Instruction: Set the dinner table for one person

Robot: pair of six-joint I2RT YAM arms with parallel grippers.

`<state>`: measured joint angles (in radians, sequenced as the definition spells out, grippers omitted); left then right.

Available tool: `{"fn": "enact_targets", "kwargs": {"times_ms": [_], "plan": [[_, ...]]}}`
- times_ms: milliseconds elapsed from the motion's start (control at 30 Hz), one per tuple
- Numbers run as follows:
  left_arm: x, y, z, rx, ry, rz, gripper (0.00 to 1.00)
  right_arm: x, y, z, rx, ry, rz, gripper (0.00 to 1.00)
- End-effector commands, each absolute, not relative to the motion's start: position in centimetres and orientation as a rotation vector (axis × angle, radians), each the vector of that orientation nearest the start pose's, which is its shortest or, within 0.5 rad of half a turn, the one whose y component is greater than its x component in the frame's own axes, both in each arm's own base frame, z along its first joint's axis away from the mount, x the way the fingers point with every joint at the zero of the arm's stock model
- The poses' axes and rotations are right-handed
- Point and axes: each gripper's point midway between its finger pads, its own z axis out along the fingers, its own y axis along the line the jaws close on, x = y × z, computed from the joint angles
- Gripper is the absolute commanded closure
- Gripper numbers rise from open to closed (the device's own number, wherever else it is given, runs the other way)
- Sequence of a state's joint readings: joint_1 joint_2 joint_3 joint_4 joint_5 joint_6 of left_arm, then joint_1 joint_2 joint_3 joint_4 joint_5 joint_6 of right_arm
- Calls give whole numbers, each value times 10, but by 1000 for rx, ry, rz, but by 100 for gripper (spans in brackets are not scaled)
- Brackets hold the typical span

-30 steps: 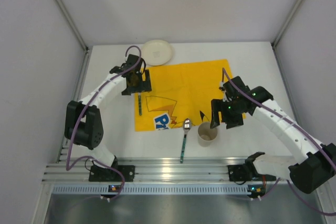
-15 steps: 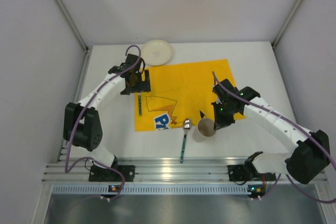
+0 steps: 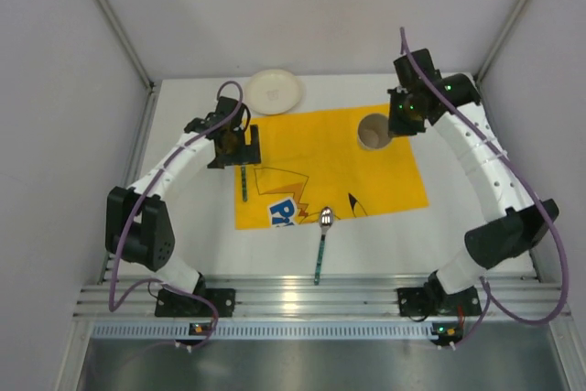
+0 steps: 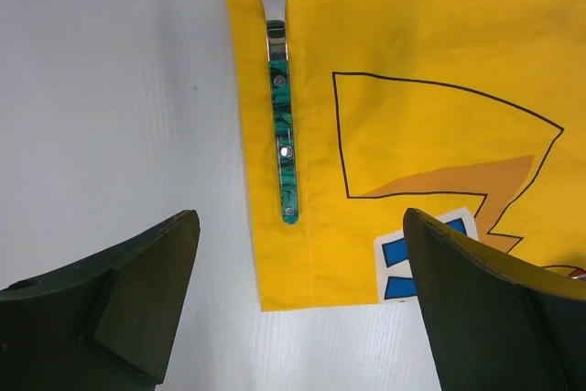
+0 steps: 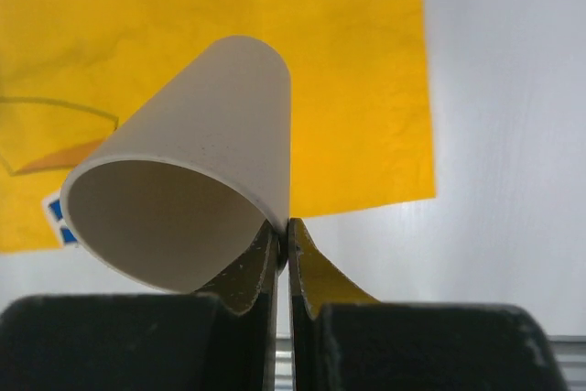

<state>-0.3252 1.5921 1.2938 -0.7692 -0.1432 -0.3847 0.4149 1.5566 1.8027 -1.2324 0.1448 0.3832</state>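
The dinner table (image 3: pixel 188 240) is a white top with a yellow cartoon placemat (image 3: pixel 320 148) on it. My right gripper (image 3: pixel 396 122) is shut on the wall of a beige paper cup (image 3: pixel 374 131), one finger inside the rim and one outside. It holds the cup tilted above the mat's far right corner. In the right wrist view the cup (image 5: pixel 197 162) hangs from the gripper (image 5: pixel 283 226) over the placemat (image 5: pixel 357 52). My left gripper (image 3: pixel 233 146) stands open above a green-handled fork (image 4: pixel 281 125), which lies along the mat's left edge. A green-handled spoon (image 3: pixel 322 240) lies at the mat's front edge.
A white plate (image 3: pixel 274 91) sits on the table at the back, just beyond the mat's far left corner. A ribbed aluminium rail (image 3: pixel 293 299) runs along the near edge. White booth walls close in the left, back and right sides.
My right gripper closed on the cup beside the spoon, lifted it and carried it back to the mat's far right corner. The left arm has stayed where it was.
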Motion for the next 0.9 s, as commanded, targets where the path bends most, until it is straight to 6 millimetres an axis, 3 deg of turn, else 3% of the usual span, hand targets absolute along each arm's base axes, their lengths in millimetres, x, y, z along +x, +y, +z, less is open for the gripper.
{"fn": "enact_targets", "kwargs": {"times_ms": [0, 33, 133, 200, 333, 467, 600, 733, 800, 833, 867], "plan": [[349, -115, 147, -93, 2586, -125, 2, 369, 91, 253, 159, 2544, 9, 100], [348, -115, 150, -91, 2584, -132, 2, 381, 77, 252, 220, 2536, 7, 100], [343, -117, 156, -78, 2580, -161, 2, 424, 71, 251, 291, 2503, 53, 100], [335, -115, 154, -69, 2592, -155, 2, 453, 70, 249, 315, 2487, 88, 100], [322, -110, 149, -73, 2602, -143, 2, 487, 77, 233, 363, 2511, 207, 100], [309, -104, 147, -96, 2601, -137, 2, 498, 86, 202, 442, 2566, 322, 100], [300, -100, 142, -114, 2605, -131, 2, 494, 84, 175, 480, 2631, 286, 100], [293, -98, 136, -125, 2614, -127, 2, 492, 83, 160, 489, 2672, 267, 100], [292, -98, 135, -126, 2617, -130, 2, 491, 81, 155, 488, 2687, 242, 93], [293, -99, 134, -126, 2619, -134, 2, 492, 80, 154, 484, 2685, 233, 76], [293, -100, 133, -125, 2621, -137, 2, 492, 80, 153, 477, 2687, 228, 69]]}}
